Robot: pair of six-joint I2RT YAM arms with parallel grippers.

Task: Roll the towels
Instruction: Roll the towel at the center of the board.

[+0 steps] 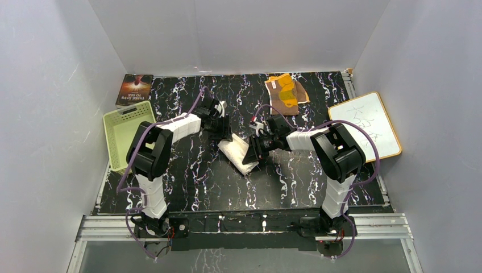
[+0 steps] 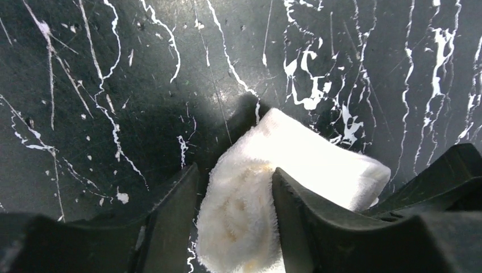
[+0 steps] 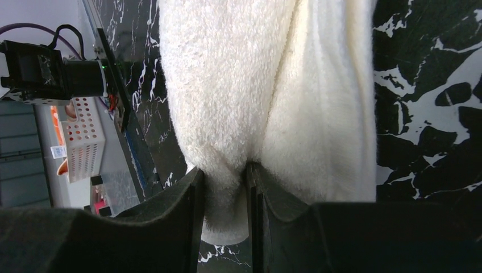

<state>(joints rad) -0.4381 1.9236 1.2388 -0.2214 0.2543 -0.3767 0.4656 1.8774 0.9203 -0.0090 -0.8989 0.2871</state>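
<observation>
The cream-white towel (image 1: 239,152) lies partly rolled in the middle of the black marbled table. My left gripper (image 1: 223,136) is at its far left end, closing on the rolled end of the white towel (image 2: 244,210). My right gripper (image 1: 257,149) is at its right side, part open around a fold of the same towel (image 3: 227,187). The brown towel with yellow-orange pattern (image 1: 286,94) lies flat at the back of the table, apart from both grippers.
A light green basket (image 1: 124,133) stands at the left edge, with a dark book (image 1: 134,90) behind it. A white board with a wooden frame (image 1: 366,125) lies at the right edge. Grey walls enclose the table on three sides.
</observation>
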